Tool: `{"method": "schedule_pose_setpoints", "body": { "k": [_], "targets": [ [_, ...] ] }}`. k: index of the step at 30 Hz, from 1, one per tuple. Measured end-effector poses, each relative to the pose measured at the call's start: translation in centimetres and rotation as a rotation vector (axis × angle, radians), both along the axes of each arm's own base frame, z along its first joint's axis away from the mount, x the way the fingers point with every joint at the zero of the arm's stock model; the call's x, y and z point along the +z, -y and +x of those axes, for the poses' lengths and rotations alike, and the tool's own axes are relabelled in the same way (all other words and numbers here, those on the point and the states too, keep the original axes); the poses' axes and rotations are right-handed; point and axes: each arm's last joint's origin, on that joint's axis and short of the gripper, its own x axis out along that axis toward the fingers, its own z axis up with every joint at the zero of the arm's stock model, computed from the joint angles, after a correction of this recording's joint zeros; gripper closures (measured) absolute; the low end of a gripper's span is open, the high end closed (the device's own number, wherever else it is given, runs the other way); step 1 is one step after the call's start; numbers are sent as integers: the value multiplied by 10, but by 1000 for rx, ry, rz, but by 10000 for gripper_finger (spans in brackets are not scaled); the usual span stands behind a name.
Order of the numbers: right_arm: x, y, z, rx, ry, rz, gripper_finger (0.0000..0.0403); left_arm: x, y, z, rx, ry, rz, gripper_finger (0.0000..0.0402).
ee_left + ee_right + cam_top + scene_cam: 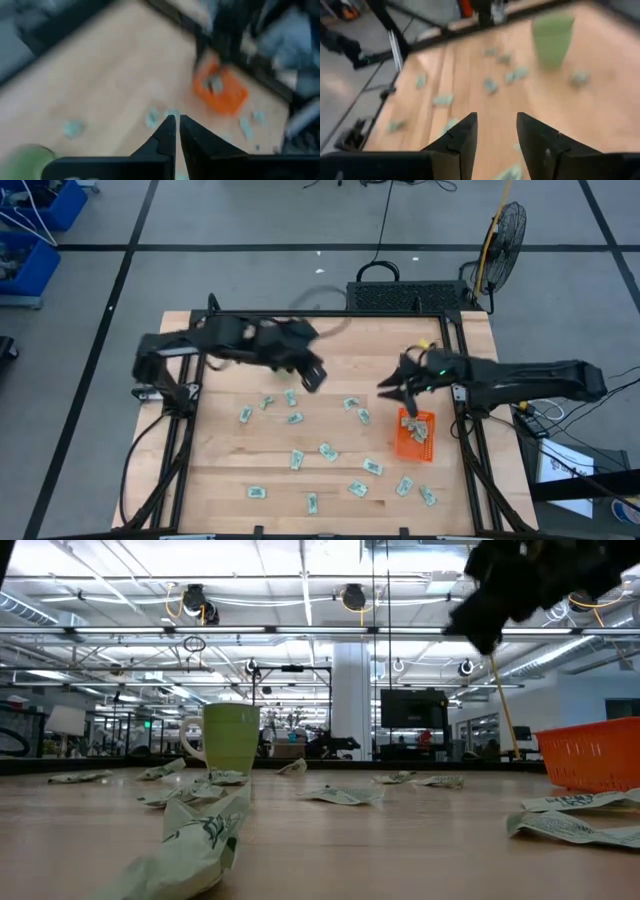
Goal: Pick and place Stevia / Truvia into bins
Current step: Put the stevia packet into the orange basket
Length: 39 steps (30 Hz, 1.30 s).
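We start at the right claw [400, 392], which hangs above the surface [220, 470] just beside the far rim of the orange bin [416, 448]. Its own wrist view shows the fingers [462, 137] parted with nothing between them. The left claw [312, 377] is raised over the far middle of the surface; its fingers [167, 132] stand nearly together, and we see no packet in them.

The bin sits toward the right edge and already holds a few packets [418, 428]. The remaining Stevia / Truvia packets [327, 451] lie flat and scattered across the middle and near half of the surface. The closest one to the right claw lies just left of the bin [364, 416], inward and toward the near edge from that claw. The closest ones to the left claw lie just nearside of it [291, 397]. Long axes vary from packet to packet, so we judge that each pick calls for its own wrist turn.

Open wood surrounds most packets. The frame rails [470, 470] run along both sides; the rail close to the bin limits approach from the right. A green cup [231, 737] stands among the packets in the low view.
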Motion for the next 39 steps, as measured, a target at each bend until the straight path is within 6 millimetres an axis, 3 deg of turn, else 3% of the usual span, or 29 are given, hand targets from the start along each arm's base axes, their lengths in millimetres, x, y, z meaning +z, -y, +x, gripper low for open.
{"method": "schedule_pose_setpoints", "body": {
  "k": [3, 8, 18, 24, 33, 39],
  "targets": [
    [-35, -7, 10, 18, -128, 65, 273, 20, -5, -21, 114, 78, 91, 366],
    [-59, -24, 32, 151, -265, 98, 273, 37, -8, -40, 208, 143, 157, 371],
    [-111, -23, 50, -12, -512, -66, 273, 34, -9, -37, 198, 127, 165, 397],
    [-111, -22, 56, -56, -461, -73, 273, 33, -8, -36, 177, 127, 129, 383],
    [-84, -17, 62, -295, -246, -9, 273, 32, -5, -36, 173, 135, 99, 365],
    [-105, -20, 67, -325, -309, -29, 273, 32, -5, -36, 173, 136, 99, 364]
  ]
}}
